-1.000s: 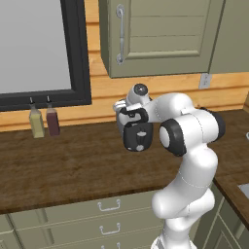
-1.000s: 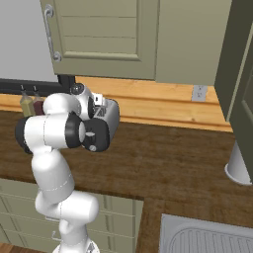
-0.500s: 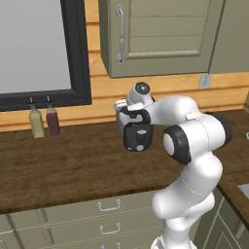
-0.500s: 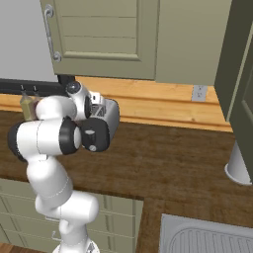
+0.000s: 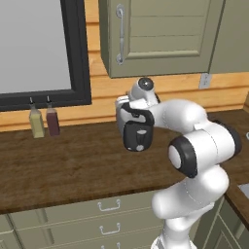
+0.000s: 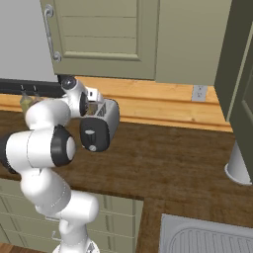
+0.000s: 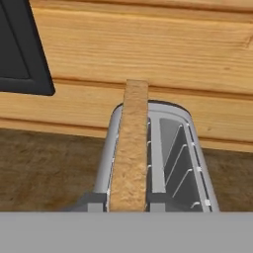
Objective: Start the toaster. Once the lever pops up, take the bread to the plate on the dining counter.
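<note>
The silver-white toaster (image 5: 136,135) with its black oval end panel stands on the brown wood counter (image 5: 73,165) under the wall cabinet; it is also in the right base view (image 6: 98,129). My gripper (image 7: 127,201) hangs right over its top, in the left base view (image 5: 141,102) too. In the hand view the tan bread (image 7: 129,148) stands on edge over the toaster's left slot (image 7: 111,153), reaching past the toaster's far end. Dark fingertips (image 7: 91,201) flank its near end, shut on it. The right slot (image 7: 178,158) is empty. The plate and the dining counter are out of view.
Two small bottles (image 5: 37,121) (image 5: 52,120) stand at the back left below the black window frame (image 5: 78,53). An olive wall cabinet (image 5: 160,34) hangs above the toaster. A sink (image 6: 207,237) and a white round base (image 6: 239,165) lie to the right.
The arm's elbow has swung to the right and lower. The hand has stayed over the toaster, edging slightly up. The grip looks the same.
</note>
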